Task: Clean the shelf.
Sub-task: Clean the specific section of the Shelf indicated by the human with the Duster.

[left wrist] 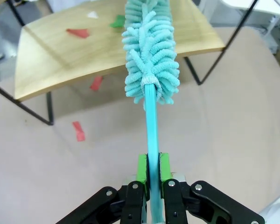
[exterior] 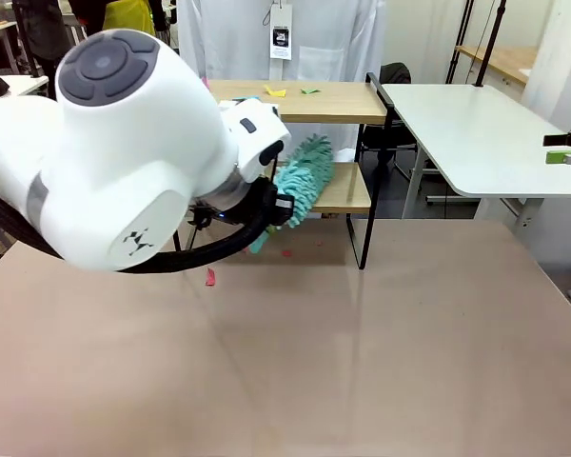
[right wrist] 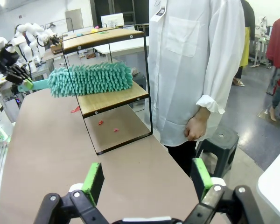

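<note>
While left hand (left wrist: 152,162) clamps teal duster (left wrist: 151,56) inside shelf (left wrist: 56,58), right hand (right wrist: 147,178) spread apart.

A white table (exterior: 476,133) stands right of the beige tabletop (exterior: 362,362); 1 dark stool (right wrist: 220,139) sits on grey floor (right wrist: 259,140).

The beige worktop (exterior: 362,362) carries a two-tier shelf (exterior: 352,100) of light wood and black metal; small red scraps (exterior: 210,277) lie beside the shelf.

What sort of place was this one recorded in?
Likely a robotics lab or workshop: a white-coated person stands by the shelf, a white work table sits beside it, black stand legs beyond.
</note>
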